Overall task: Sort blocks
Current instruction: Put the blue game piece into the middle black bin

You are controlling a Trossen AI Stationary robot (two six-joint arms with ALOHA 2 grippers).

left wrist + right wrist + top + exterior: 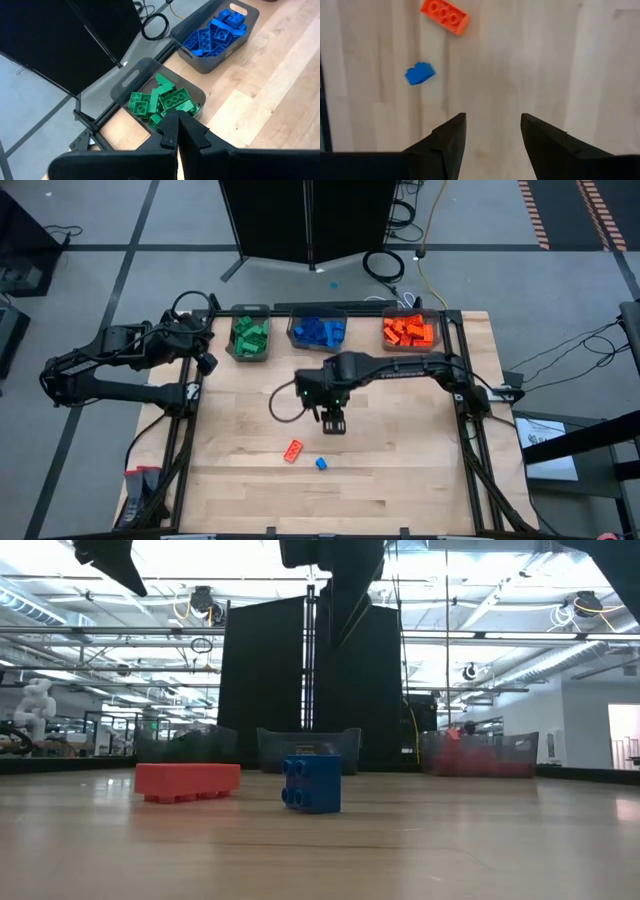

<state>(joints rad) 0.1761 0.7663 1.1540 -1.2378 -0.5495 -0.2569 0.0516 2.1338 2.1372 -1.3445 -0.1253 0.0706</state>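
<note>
From my station I saw the wooden tabletop [400,480] spread under both arms. Along its far edge stood three grey bins: the left bin [248,337] held green blocks [162,101], the middle bin [317,330] held blue blocks [216,31], and the right bin [410,331] held orange-red blocks [408,332]. The right arm reached in over the middle of the tabletop, its right claw [333,420] hanging above bare wood with the fingers [449,139] parted and nothing between them. The left arm waited at the left edge, its left claw [178,131] held up to the left of the green bin with the fingertips pressed together, empty. Two blocks lay loose nearer the front edge, a little apart from each other: a long orange-red block [294,450] and, to its right, a small blue block [321,464]
</note>
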